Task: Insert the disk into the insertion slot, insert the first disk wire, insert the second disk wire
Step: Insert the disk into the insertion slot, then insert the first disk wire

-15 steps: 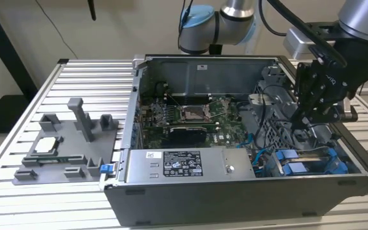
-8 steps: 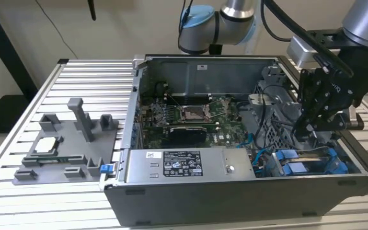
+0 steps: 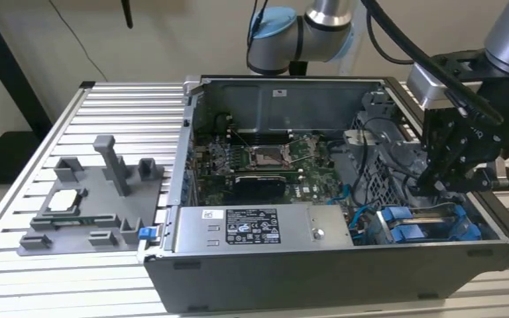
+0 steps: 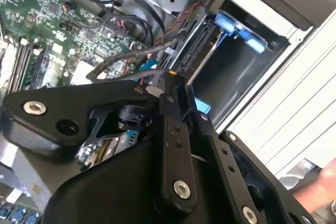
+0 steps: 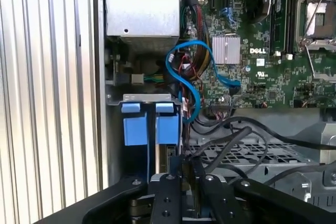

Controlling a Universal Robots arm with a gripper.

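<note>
Already the flat hard drive in its bright blue plastic frame sits in the grey metal cage's rectangular bay, long axis pointing at the black gripper just behind; its grip I cannot tell.

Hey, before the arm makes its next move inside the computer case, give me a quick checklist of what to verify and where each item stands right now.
1. Slot filled: one blue drive front sits beside another in the cage: ok.
2. Position: gripper is low inside the case, next to the cage: ok.
3. Clearance: black wires cross close to the gripper: not ok, snag risk.
4. Blue cable loops beside the cage, apart from the gripper: ok.
5. Connections at the drives' backs: cannot tell, hidden.
</note>
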